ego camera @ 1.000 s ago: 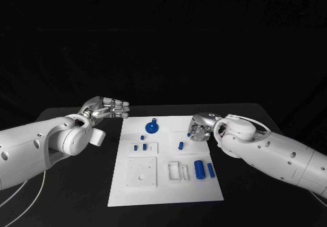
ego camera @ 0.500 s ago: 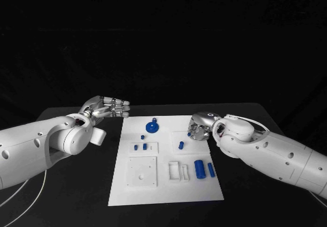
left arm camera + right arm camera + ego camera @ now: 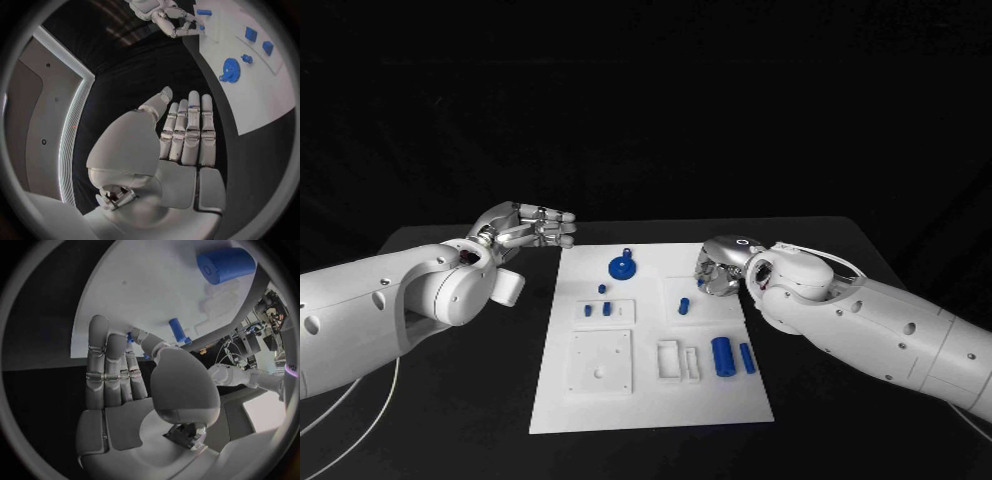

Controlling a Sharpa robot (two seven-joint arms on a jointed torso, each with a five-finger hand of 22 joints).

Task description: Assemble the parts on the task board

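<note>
Task board (image 3: 653, 400) lay flat mid-table, long side running away from the robot. Left hand (image 3: 528, 228) hovered off the board's far left corner, over black table (image 3: 430, 420); from left wrist view, left hand (image 3: 181, 137) seen flat, fingers straight and side by side, thumb apart, holding nothing. Right hand (image 3: 718, 266) sat over the board's far right edge, largely hidden behind its own wrist from the head; right wrist view gave more: right hand (image 3: 115, 375) open above white board surface, fingers extended, nothing held, a small blue peg (image 3: 177, 330) just beyond the fingertips. Blue gear (image 3: 623, 266) near board's far end, small blue pieces (image 3: 600, 306) left of centre, large blue cylinder (image 3: 723, 357) and slim blue pin (image 3: 746, 359) side by side toward near right. Cylinder also visible in right wrist view (image 3: 224, 264), end-on
</note>
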